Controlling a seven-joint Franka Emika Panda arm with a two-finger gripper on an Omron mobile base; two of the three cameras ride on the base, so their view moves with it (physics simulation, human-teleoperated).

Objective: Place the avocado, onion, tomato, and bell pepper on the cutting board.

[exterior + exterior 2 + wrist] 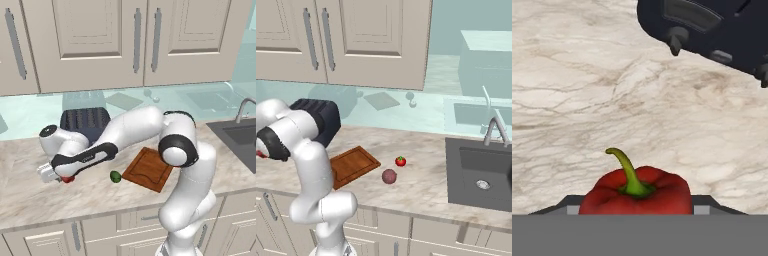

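I have the end effector [59, 176] clamped on the bell pepper [636, 192]; next, carry it toward 3 o'clock onto the cutting board [148, 169].

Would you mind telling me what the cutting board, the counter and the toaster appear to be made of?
The cutting board looks like reddish-brown wood with a matte finish, showing faint grain and a groove near its edge. The counter looks like polished marble or a similar stone: cream with grey-brown veins. The toaster seems dark plastic or painted metal with a soft sheen; which one is unclear.
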